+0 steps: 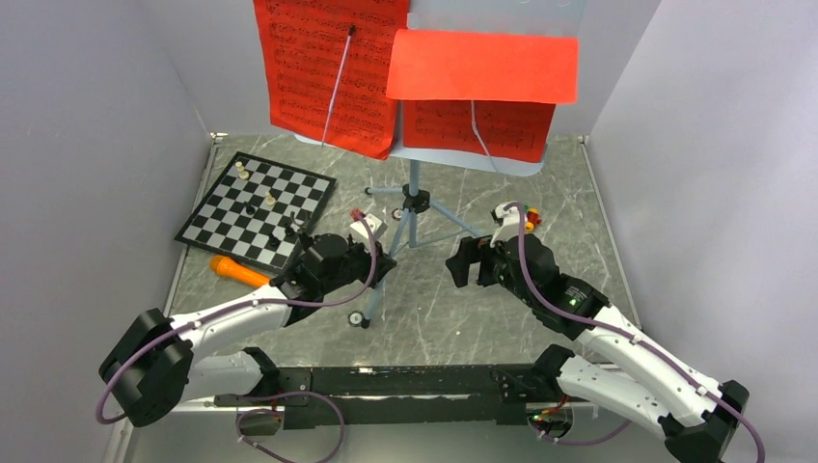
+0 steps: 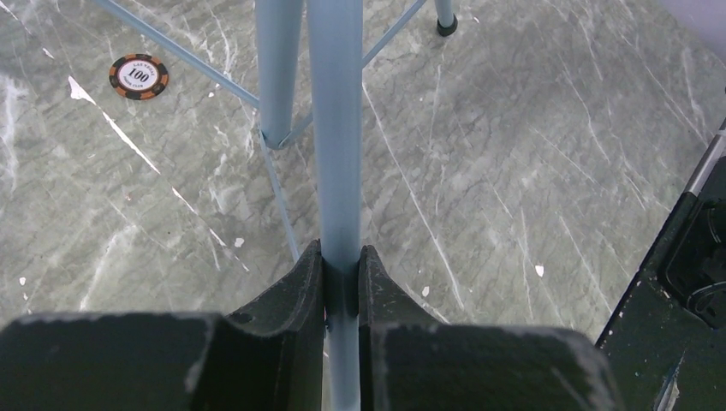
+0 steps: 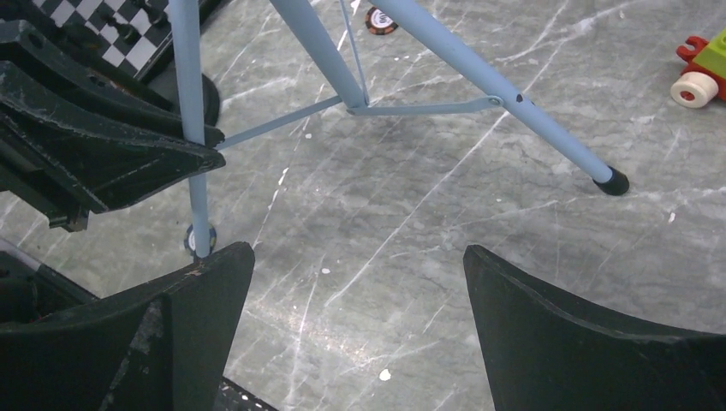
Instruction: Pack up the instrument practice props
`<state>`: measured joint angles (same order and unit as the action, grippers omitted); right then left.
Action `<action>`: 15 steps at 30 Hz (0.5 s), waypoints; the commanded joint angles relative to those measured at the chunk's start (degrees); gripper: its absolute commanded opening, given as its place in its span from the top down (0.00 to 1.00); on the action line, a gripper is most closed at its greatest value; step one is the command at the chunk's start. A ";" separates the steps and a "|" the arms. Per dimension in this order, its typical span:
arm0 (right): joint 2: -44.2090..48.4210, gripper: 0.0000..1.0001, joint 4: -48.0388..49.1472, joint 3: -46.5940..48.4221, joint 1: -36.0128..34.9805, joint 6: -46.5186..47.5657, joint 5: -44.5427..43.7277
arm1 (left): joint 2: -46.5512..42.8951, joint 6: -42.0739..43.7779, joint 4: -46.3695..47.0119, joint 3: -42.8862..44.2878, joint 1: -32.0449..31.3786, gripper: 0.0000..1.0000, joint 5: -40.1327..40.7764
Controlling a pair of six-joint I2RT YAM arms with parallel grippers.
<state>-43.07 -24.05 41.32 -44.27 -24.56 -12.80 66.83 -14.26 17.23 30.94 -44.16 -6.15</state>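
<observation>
The light-blue tripod music stand (image 1: 415, 201) stands mid-table, its desk holding red music sheets (image 1: 328, 72), one folded over (image 1: 482, 66). My left gripper (image 1: 383, 262) is shut on the stand's near-left leg (image 2: 336, 154), gripping it between both fingers (image 2: 341, 287). My right gripper (image 1: 462, 266) is open and empty, well above the table to the right of the tripod, facing it (image 3: 360, 265). In its view another leg (image 3: 514, 111) ends in a black foot. The orange microphone (image 1: 241, 272) lies left of my left arm. The black mic stand is not in view.
A chessboard (image 1: 256, 210) with pieces lies at the back left. A brick toy car (image 1: 529, 218) sits behind my right gripper and shows in the right wrist view (image 3: 700, 73). A poker chip (image 2: 139, 75) lies under the tripod. Grey walls enclose the table.
</observation>
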 commanded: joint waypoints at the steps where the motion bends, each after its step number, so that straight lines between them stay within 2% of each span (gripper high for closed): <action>1: 0.05 0.02 -0.80 3.88 0.24 2.87 2.98 | -3.17 -0.15 0.86 0.38 -0.97 1.00 -1.30; 3: 0.49 0.02 -1.26 4.84 0.24 3.23 2.84 | -3.65 0.18 -0.51 1.50 -0.97 0.89 -0.54; 4: 0.88 0.02 -1.52 5.35 0.24 3.35 2.53 | -3.83 0.45 -1.30 2.24 -1.01 0.75 -0.25; 6: 1.72 0.01 -2.32 6.48 0.25 3.39 1.68 | -3.88 0.79 -3.11 4.07 -1.01 0.55 0.20; 9: 2.96 0.01 -4.45 8.61 0.24 3.44 -0.67 | -3.98 0.82 -5.28 6.53 -1.01 0.42 0.59; 15: 5.68 0.01 -11.05 14.40 0.25 1.73 -10.99 | -6.37 0.40 -9.51 9.84 -1.00 0.25 3.92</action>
<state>-40.07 -30.44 50.57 -44.27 -22.33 -15.27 63.40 -13.98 10.68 37.12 -44.95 -4.82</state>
